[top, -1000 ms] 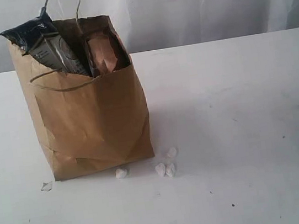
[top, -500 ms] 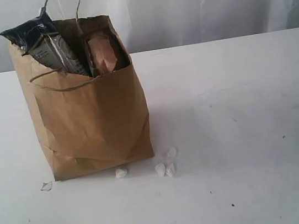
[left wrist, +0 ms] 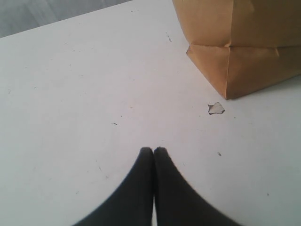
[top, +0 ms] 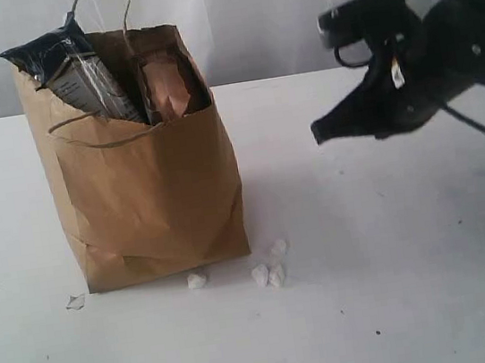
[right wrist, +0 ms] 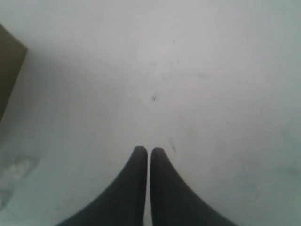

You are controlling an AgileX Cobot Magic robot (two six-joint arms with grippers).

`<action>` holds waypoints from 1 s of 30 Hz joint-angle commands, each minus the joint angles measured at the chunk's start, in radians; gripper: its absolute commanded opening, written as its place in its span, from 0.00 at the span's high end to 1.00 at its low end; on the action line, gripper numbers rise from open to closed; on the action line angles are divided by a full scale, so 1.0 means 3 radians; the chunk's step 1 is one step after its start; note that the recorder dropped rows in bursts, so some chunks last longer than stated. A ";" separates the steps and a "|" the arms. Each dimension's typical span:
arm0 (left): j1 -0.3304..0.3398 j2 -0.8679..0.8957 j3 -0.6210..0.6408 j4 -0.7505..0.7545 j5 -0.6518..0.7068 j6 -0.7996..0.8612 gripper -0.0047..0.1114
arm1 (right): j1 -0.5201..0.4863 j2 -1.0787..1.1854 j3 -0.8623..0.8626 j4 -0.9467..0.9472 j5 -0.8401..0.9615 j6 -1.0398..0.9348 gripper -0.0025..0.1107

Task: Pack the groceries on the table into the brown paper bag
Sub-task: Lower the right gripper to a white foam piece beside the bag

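Jaws closed; right gripper (top: 319, 132) hovers (empty)

Seen from the near side of the table (top: 404, 303) and slightly above it, the exterior camera faces the far edge and the white curtain (top: 291, 12), with the brown paper bag (top: 146, 204) at middle distance. The left wrist camera sits low behind the left gripper (left wrist: 153, 149) and shares the bag's bottom corner and a white scrap (left wrist: 216, 108) with that view. The right wrist camera looks steeply down past the right gripper (right wrist: 148, 149) and catches the bag's edge.
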 commanded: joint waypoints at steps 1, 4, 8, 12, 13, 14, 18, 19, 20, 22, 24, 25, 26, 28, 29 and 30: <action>-0.0016 -0.0017 0.0012 -0.0035 0.0009 0.0000 0.96 | -0.0026 -0.0013 0.0438 0.0426 -0.0358 -0.0539 0.95; -0.0016 -0.0017 0.0012 -0.0035 0.0009 0.0000 0.96 | -0.0018 -0.0013 0.0716 0.0777 -0.0751 -0.1533 0.95; -0.0016 -0.0017 0.0012 -0.0035 0.0009 0.0000 0.96 | -0.0018 -0.0013 0.1079 0.0914 -0.1545 -0.2470 0.95; -0.0016 -0.0017 0.0012 -0.0035 0.0009 0.0000 0.96 | -0.0009 -0.0013 0.1339 0.0914 -0.2235 -0.2551 0.82; -0.0016 -0.0017 0.0012 -0.0035 0.0009 0.0000 0.96 | 0.0007 -0.0006 0.1369 0.0907 -0.2334 -0.2551 0.78; -0.0016 -0.0017 0.0012 -0.0035 0.0009 0.0000 0.96 | 0.0022 0.0003 0.1405 0.0907 -0.2407 -0.2534 0.72; -0.0016 -0.0017 0.0012 -0.0035 0.0009 0.0000 0.96 | 0.0141 0.0106 0.1536 0.0900 -0.2759 -0.2511 0.52; -0.0016 -0.0017 0.0012 -0.0035 0.0009 0.0000 0.96 | 0.0165 0.0135 0.1577 0.0900 -0.2883 -0.2511 0.49; -0.0016 -0.0017 0.0012 -0.0035 0.0009 0.0000 0.96 | 0.0200 0.0177 0.1618 0.0900 -0.3102 -0.2511 0.48; -0.0016 -0.0017 0.0012 -0.0035 0.0009 0.0000 0.96 | 0.0246 0.0206 0.1697 0.0894 -0.3471 -0.2496 0.48; -0.0016 -0.0017 0.0012 -0.0035 0.0009 0.0000 0.96 | 0.0278 0.0208 0.1786 0.0894 -0.3889 -0.2318 0.48; -0.0016 -0.0017 0.0012 -0.0035 0.0009 0.0000 0.96 | 0.0305 0.0208 0.1844 0.0894 -0.4103 -0.2105 0.48; -0.0016 -0.0017 0.0012 -0.0035 0.0009 0.0000 0.96 | 0.0331 0.0213 0.1888 0.0894 -0.4246 -0.1915 0.48; -0.0016 -0.0017 0.0012 -0.0035 0.0009 0.0000 0.96 | 0.0373 0.0254 0.1930 0.0888 -0.4318 -0.1541 0.48; -0.0016 -0.0017 0.0012 -0.0035 0.0009 0.0000 0.96 | 0.0382 0.0290 0.1930 0.0827 -0.4273 -0.1437 0.48; -0.0016 -0.0017 0.0012 -0.0035 0.0009 0.0000 0.96 | 0.0390 0.0357 0.1930 0.0759 -0.4224 -0.1357 0.48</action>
